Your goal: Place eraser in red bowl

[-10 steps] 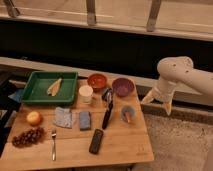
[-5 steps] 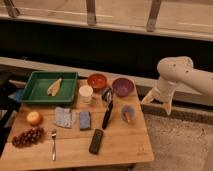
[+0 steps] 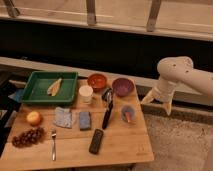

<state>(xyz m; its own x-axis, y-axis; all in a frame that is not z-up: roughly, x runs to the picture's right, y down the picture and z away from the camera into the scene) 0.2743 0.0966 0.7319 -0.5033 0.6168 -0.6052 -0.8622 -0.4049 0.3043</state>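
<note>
Nothing has moved since the earlier frames. Off the right edge of the wooden table (image 3: 125, 147) hangs the claw (image 3: 156, 104), its 2 fingers spread and empty. The reach has not begun, so next it must swing over and descend. The red bowl (image 3: 97, 81) sits at the back. The eraser (image 3: 96, 141) lies near the front edge, well apart from the claw.

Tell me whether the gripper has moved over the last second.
No. The gripper hangs in the same spot, just off the right edge of the table and level with the purple bowl, jaws open.
</note>
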